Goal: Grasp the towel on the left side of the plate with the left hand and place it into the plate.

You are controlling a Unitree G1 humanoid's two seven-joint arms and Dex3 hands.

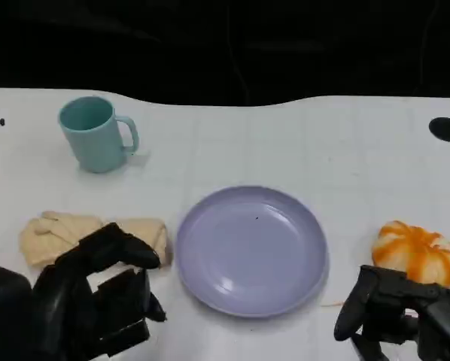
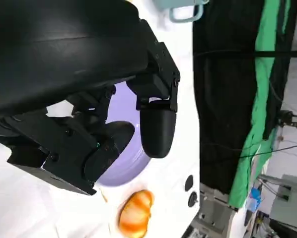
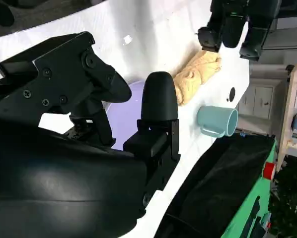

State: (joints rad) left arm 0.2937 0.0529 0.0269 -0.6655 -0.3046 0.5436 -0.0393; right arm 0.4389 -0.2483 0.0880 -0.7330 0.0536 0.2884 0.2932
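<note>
The head view looks down from above the near edge of the bench (image 1: 300, 143), facing its far edge, and takes in most of the top. The left wrist view sits close behind the left hand (image 2: 113, 124) and is turned on its side. The right wrist view sits close behind the right hand (image 3: 113, 114). All three share the plate (image 1: 251, 248) and cup (image 1: 95, 134).

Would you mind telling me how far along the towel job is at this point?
Nothing is done yet: the towel lies on the table left of the plate, and the plate holds nothing. In hand: the left hand is just in front of the towel, fingers barely open above its near edge, holding nothing. Left: grasp the towel, carry it to the plate and release. The right hand sits by the orange pumpkin.
</note>
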